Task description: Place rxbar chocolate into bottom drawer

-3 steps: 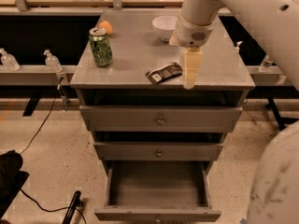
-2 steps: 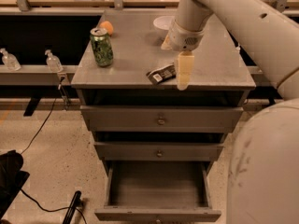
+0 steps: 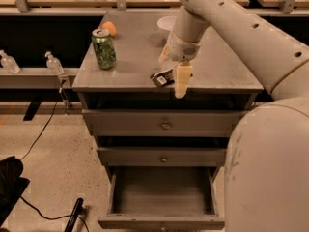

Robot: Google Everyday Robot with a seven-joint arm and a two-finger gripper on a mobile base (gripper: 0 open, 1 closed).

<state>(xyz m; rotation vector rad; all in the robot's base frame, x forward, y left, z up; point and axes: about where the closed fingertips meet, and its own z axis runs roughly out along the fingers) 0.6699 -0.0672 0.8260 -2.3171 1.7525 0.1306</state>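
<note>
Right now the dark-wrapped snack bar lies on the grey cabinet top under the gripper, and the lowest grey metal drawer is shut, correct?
No: the camera view shows the lowest grey drawer pulled open. The dark-wrapped snack bar does lie on the cabinet top under the gripper.

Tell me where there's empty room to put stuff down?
The open bottom drawer is bare inside. On the cabinet top, there is room between the can and the gripper, and from the gripper to the right edge. Crowded: front middle, where the gripper is by the bar, and the back, by the orange and bowl.
</note>
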